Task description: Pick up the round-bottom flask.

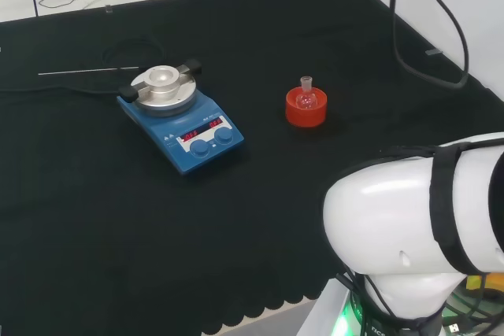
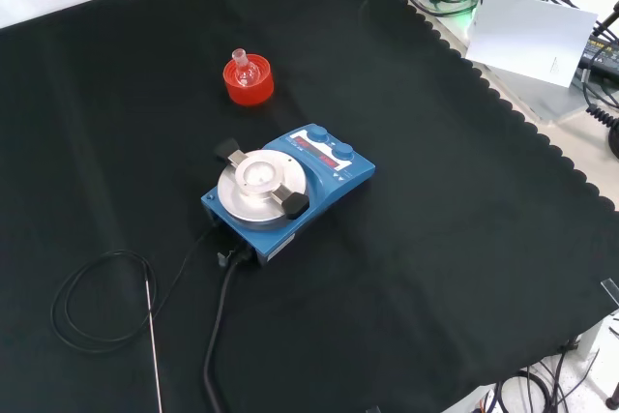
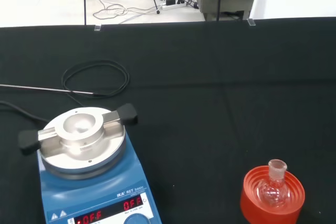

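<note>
A small clear round-bottom flask (image 1: 305,97) stands upright with its neck up on a red ribbed ring stand (image 1: 305,110) in the middle of the black cloth. In the front view the flask (image 2: 246,69) and its stand (image 2: 249,86) sit toward the back. The wrist view looks at the flask (image 3: 274,187) on the stand (image 3: 273,199) from a distance. The arm's white link (image 1: 417,226) fills the lower right of the head view.
A blue stirrer plate (image 1: 181,118) with a round metal top and black handles stands left of the flask in the head view, also seen as the stirrer (image 2: 287,188). Its black cable (image 2: 218,336) and a thin metal probe (image 2: 153,345) with a coiled wire lie beyond it.
</note>
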`<state>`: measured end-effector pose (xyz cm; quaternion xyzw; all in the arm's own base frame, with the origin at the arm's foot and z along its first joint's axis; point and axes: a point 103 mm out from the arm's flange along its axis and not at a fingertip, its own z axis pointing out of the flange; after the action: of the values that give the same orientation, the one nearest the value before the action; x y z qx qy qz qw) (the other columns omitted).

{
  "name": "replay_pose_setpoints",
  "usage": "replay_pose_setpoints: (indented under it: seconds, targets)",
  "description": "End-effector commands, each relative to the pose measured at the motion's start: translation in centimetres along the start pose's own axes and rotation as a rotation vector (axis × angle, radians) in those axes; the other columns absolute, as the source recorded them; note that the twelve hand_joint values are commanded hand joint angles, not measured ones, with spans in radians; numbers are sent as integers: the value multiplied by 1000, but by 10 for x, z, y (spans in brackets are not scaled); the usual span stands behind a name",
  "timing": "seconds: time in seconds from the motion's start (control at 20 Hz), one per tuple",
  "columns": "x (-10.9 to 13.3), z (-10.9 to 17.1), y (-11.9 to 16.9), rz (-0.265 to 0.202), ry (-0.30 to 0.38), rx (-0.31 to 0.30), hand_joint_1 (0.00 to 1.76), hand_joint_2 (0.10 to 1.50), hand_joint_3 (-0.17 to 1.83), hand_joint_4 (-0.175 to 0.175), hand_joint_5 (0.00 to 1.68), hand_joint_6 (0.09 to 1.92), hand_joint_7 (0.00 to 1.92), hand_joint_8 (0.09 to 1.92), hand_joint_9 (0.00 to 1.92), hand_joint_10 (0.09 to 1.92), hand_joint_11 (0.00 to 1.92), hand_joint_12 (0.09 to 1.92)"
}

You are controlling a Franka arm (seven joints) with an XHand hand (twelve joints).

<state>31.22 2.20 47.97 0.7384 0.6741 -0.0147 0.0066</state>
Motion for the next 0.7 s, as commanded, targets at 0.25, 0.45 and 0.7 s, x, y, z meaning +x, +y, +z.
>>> replay_pose_setpoints:
  seconds: [0.25, 0.45, 0.7]
  targets:
    - [-47, 40, 44, 92, 60, 59, 347, 1103, 359, 4, 353, 211, 23, 548, 136, 665, 0, 1386]
    - [-91, 66, 58, 133, 90, 75, 353, 1099, 356, 4, 356, 205, 24, 547, 138, 664, 0, 1386]
    - [-92, 102, 81, 172, 111, 116, 370, 1092, 353, 2, 367, 196, 31, 549, 145, 666, 0, 1388]
